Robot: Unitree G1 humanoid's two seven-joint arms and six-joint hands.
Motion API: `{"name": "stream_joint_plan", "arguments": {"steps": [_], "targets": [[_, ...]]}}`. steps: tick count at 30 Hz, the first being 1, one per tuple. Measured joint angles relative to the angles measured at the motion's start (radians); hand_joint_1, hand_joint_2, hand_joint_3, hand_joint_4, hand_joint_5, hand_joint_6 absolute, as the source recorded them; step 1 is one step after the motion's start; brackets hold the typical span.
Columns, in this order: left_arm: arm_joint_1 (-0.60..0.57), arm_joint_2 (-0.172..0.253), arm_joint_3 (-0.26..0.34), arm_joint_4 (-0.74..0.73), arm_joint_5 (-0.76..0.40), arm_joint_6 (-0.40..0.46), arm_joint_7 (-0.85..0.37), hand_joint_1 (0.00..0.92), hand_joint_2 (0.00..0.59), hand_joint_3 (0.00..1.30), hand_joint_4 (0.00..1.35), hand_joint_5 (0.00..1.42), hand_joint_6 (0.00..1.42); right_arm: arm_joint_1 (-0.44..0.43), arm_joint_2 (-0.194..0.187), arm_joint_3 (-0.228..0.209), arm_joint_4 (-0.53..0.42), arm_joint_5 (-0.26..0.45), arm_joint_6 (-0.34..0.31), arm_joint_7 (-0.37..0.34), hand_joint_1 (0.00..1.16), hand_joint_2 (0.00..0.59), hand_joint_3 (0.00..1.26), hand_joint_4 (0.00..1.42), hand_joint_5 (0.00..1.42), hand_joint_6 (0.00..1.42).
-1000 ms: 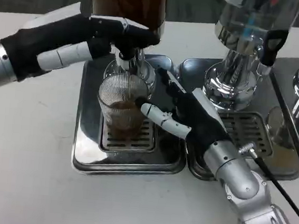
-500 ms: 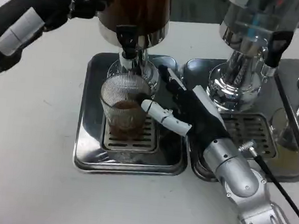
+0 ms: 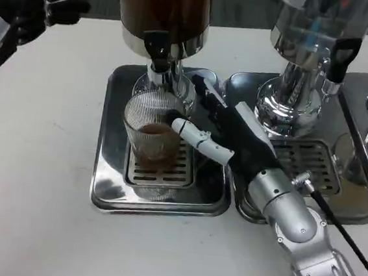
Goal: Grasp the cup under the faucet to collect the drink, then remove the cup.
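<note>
Fingers (image 3: 200, 139) of the right hand (image 3: 236, 140), white-tipped over black, stand open around the ribbed clear glass cup (image 3: 151, 135) from its three-o'clock side, one white finger lying across the rim wall, the others seemingly reaching behind it, though the glass hides how far round they go. The open hand looks the same as half a second ago.

What has changed is the left hand (image 3: 37, 6): a second ago it lay on the black faucet lever (image 3: 157, 44), and it has since lifted away to ten o'clock of the cup, well apart from the machine, fingers loosely curled on nothing. With the lever released, pouring is probably over; the cup holds a shallow brown layer, so the collecting step looks done and gripping and removal are what remain.

The cup stands on the slotted steel grille of the polished, rounded-corner steel drip tray (image 3: 108, 183), directly under the faucet of the brown-filled cylindrical dispenser (image 3: 164, 9). Its fluted glass should grip fairly well but may be wet. At three o'clock stands a second, clear dispenser on a chrome pedestal (image 3: 291, 109) with its own drip tray; the white table (image 3: 32, 228) is matte and plain.
</note>
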Motion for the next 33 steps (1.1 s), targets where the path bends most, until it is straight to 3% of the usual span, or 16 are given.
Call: {"name": "stream_joint_plan", "arguments": {"steps": [11, 25, 33], "targets": [[0.094, 0.014, 0.043, 0.000, -0.015, 0.017, 0.019, 0.000, 0.077, 0.34, 0.21, 0.20, 0.22, -0.023, -0.012, 0.007, 0.077, 0.007, -0.040, 0.050, 0.33, 0.194, 0.00, 0.00, 0.00, 0.00], [0.152, 0.015, 0.048, 0.000, -0.016, 0.040, 0.031, 0.000, 0.079, 0.36, 0.23, 0.22, 0.22, -0.045, -0.011, 0.010, 0.144, 0.008, -0.097, 0.072, 0.34, 0.187, 0.00, 0.00, 0.00, 0.00], [0.156, 0.016, 0.048, 0.000, -0.016, 0.054, 0.031, 0.000, 0.083, 0.37, 0.24, 0.22, 0.22, -0.061, -0.013, 0.019, 0.172, 0.002, -0.116, 0.073, 0.51, 0.201, 0.00, 0.00, 0.00, 0.02]]}}
